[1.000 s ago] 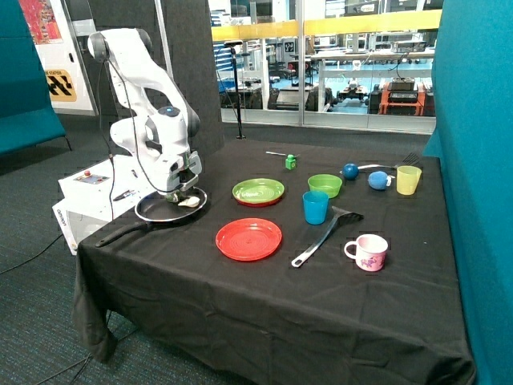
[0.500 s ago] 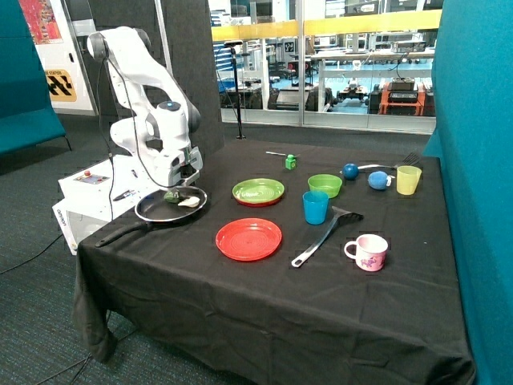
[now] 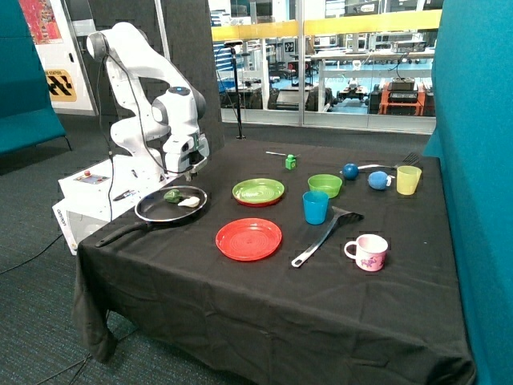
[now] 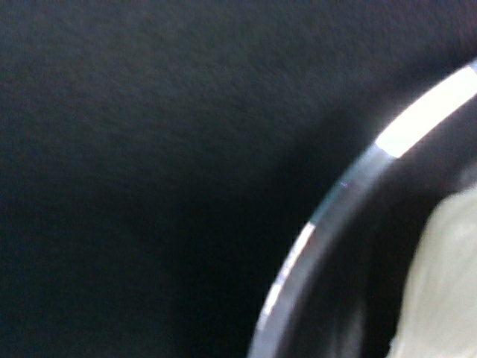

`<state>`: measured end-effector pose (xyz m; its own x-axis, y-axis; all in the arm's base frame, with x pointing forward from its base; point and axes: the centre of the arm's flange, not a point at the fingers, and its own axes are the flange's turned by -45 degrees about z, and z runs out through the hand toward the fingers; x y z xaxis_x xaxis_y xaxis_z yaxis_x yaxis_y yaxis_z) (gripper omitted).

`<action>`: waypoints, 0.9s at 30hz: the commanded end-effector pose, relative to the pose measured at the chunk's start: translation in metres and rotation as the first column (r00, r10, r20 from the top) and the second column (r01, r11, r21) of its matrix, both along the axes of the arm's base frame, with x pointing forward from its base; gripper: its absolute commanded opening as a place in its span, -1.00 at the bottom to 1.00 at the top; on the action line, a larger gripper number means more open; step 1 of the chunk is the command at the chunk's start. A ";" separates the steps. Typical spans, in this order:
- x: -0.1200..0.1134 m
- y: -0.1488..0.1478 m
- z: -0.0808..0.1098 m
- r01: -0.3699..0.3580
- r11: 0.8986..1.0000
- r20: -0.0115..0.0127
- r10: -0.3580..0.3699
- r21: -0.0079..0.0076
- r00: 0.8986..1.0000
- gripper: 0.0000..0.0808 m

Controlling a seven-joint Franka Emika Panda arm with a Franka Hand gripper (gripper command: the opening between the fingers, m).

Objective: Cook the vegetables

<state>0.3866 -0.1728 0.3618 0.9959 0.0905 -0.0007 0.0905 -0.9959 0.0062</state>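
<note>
A black frying pan (image 3: 146,213) sits near the table's corner closest to the robot base. In it lie the vegetables: a dark green lump (image 3: 171,195) and a whitish cream lump (image 3: 189,202), side by side. My gripper (image 3: 191,167) hangs a little above the pan's far rim, holding nothing that I can see. In the wrist view the pan's rim (image 4: 328,216) curves across the black cloth, with part of the cream lump (image 4: 440,283) inside it.
A green plate (image 3: 258,191) and a red plate (image 3: 248,238) lie beside the pan. Further along are a blue cup (image 3: 315,207), green bowl (image 3: 325,184), spatula (image 3: 325,235), pink mug (image 3: 369,252), yellow cup (image 3: 408,179), two blue balls (image 3: 350,170) and a green cube (image 3: 290,162).
My gripper has risen out of the pan and drawn back toward its far rim. The dark green lump, covered a second ago, now lies in the pan beside the cream lump.
</note>
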 end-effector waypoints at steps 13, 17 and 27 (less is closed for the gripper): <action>0.031 0.077 0.032 -0.056 0.998 0.000 0.056 0.006 0.998 -0.92; 0.034 0.090 0.029 -0.059 0.998 0.000 0.059 0.006 0.998 -0.92; 0.047 0.125 0.017 -0.053 0.999 0.000 0.053 0.006 0.999 -0.92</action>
<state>0.4214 -0.0720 0.3862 0.9895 0.1446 -0.0019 0.1446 -0.9895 -0.0020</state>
